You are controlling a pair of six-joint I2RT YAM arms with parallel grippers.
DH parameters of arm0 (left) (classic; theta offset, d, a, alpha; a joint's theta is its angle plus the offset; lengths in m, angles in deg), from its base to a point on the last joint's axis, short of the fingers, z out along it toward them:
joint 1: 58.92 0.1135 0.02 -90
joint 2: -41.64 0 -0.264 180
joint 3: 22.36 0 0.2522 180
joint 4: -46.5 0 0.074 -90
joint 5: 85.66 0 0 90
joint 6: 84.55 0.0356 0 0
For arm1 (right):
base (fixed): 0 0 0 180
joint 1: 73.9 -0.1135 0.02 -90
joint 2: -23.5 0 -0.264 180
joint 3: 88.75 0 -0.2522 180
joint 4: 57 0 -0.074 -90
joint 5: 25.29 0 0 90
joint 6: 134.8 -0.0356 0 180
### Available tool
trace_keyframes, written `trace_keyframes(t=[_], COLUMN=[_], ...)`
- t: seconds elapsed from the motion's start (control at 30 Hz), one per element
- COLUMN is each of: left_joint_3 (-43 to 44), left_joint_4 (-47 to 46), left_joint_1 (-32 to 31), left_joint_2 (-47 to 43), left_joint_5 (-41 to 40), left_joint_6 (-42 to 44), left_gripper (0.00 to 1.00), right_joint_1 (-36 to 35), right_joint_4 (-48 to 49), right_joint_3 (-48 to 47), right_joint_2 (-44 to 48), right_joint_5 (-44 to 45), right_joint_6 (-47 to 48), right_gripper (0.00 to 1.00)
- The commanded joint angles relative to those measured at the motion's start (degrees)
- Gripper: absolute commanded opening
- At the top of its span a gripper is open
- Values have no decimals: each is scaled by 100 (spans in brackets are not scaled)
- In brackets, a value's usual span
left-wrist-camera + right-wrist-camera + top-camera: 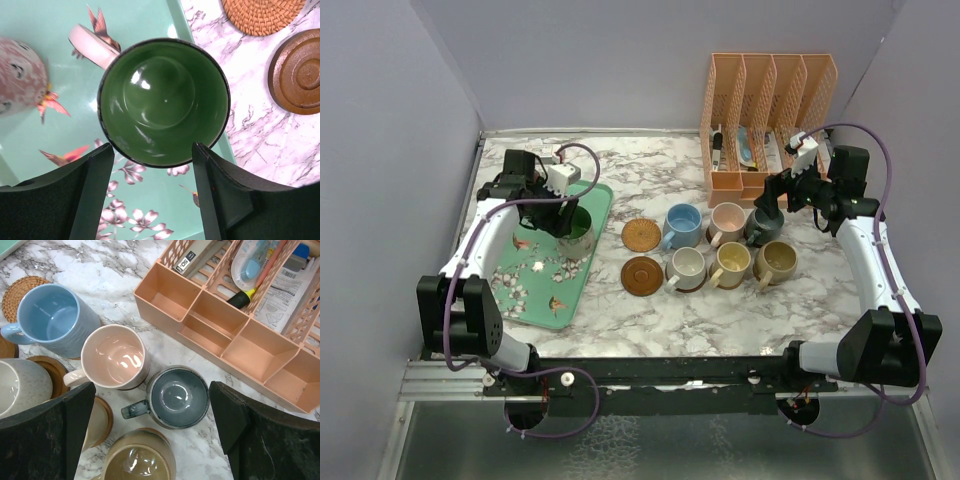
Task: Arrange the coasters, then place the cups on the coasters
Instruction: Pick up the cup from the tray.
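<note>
My left gripper point(151, 150) is open above the mint tray point(535, 290), its fingertips point(102, 155) at either side of the near rim of an upright green cup point(164, 102). A woven coaster point(642, 235) and a ringed brown coaster point(642, 275) lie bare on the marble. Blue point(682, 225), pink point(114, 356), cream point(685, 268), tan point(731, 263) and yellow point(776, 262) cups stand clustered, with brown coaster edges showing under some. My right gripper point(152, 387) hangs open over the grey-teal cup point(180, 397), under which no coaster shows.
A peach desk organiser point(765, 110) with pens and papers stands at the back right, close behind the grey-teal cup. The tray's raised rim point(177, 17) runs between the green cup and the marble. Grey walls close in the table on three sides.
</note>
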Motion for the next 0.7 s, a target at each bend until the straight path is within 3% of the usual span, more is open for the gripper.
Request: trace_keyframes(t=[0.0,0.37,0.67], left_joint_3=[331,996,1409], left_joint_4=[-82,-255,367], left_joint_1=[-71,-71,-93], left_joint_2=[-246,184,835], left_joint_5=[-37,535,1378], left_joint_6=[592,2927,5015], left_gripper=[69,82,83], right_joint_1=[-18,-18,-18], right_joint_4=[-10,-7,3], right_joint_3=[30,46,63], right_joint_2=[-5,-15,-71], right_joint_5=[-197,-186,-103], right_joint_6=[21,26,45], right_gripper=[98,98,98])
